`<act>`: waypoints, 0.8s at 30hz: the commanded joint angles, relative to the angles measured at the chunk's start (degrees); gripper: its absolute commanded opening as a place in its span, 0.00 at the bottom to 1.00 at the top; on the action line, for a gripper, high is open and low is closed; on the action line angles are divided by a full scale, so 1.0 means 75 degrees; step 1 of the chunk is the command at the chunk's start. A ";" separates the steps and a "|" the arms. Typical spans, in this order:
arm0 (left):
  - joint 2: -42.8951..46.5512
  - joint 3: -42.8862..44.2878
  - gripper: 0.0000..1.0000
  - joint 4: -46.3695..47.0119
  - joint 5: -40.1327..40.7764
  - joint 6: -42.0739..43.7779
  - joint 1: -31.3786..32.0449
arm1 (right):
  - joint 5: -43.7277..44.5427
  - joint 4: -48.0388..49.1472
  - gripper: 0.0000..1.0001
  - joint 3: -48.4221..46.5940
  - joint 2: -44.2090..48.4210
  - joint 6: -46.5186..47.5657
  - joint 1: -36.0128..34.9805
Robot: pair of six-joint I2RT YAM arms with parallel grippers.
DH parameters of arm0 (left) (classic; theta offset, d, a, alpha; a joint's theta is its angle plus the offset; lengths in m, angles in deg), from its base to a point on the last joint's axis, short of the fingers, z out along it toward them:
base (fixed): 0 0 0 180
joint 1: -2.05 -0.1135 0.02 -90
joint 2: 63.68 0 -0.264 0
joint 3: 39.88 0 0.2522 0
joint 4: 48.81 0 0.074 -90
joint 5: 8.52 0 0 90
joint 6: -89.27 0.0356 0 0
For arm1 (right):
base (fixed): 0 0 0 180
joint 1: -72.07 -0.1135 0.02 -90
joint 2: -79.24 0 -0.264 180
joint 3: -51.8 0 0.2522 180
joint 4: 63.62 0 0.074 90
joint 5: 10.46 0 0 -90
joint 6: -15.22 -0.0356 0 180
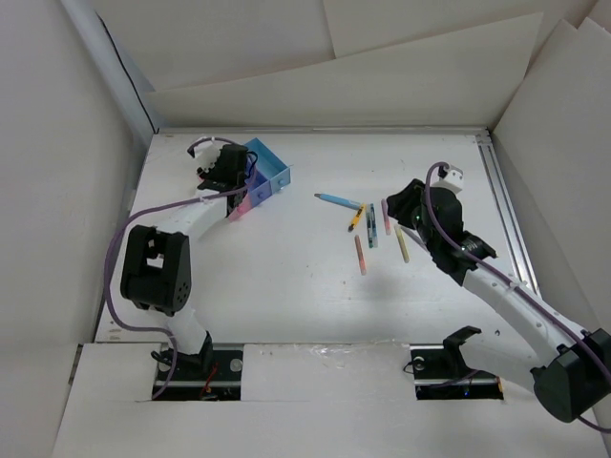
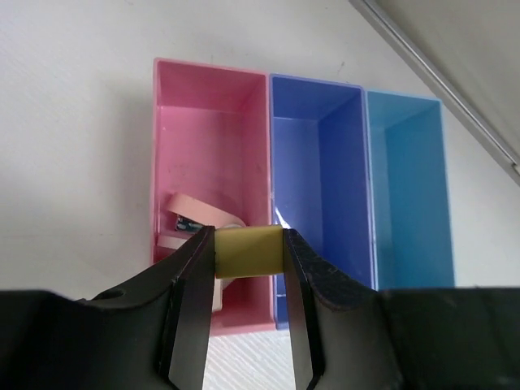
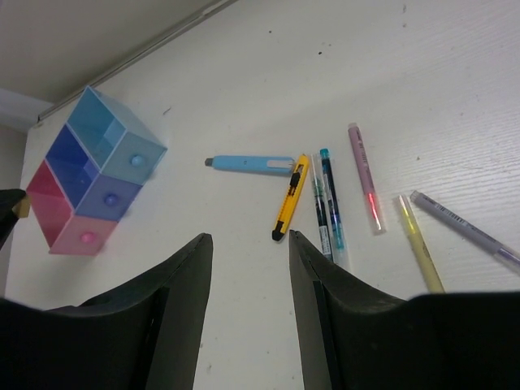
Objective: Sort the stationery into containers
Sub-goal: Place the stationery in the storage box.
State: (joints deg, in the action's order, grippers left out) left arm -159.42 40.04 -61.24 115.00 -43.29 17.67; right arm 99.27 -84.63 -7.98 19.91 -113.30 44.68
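Note:
The containers (image 1: 270, 177), pink (image 2: 210, 122), dark blue (image 2: 318, 162) and light blue (image 2: 406, 187) bins in a row, stand at the back left. My left gripper (image 2: 248, 237) is shut on a stubby yellow eraser (image 2: 248, 253), held above the near wall between the pink and dark blue bins. Pale pink eraser bits (image 2: 199, 213) lie in the pink bin. My right gripper (image 3: 249, 240) is open and empty above the table, just short of the stationery: a blue stick (image 3: 249, 164), a yellow cutter (image 3: 290, 197), teal pens (image 3: 327, 203), a pink pen (image 3: 365, 177) and a cream-yellow pen (image 3: 418, 242).
A purple-grey pen (image 3: 463, 223) lies at the right of the pile, and a pink-orange stick (image 1: 361, 256) lies nearer the front. A metal rail (image 1: 504, 205) runs along the table's right edge. White walls close in the back and sides.

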 commanded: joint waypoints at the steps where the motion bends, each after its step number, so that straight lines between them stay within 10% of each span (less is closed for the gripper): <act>1: -0.0253 0.0391 0.20 -0.0446 0.0523 -0.0090 -0.0078 | 0.0077 0.0357 0.49 -0.0087 0.0024 0.0109 -0.0062; 21: 0.0506 -0.0276 0.56 0.0372 0.0277 -0.0266 -0.0033 | 0.0230 0.0287 0.51 -0.0180 -0.0479 0.0109 -0.0062; 24: 0.1257 -0.0792 0.50 0.1308 -0.0085 0.0424 0.0564 | 0.0463 0.0286 0.33 -0.0251 -0.0620 0.0109 -0.0062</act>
State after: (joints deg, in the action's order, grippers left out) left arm -157.08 35.53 -59.93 116.16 -43.62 18.43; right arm 100.80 -84.39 -7.98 15.80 -112.91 44.61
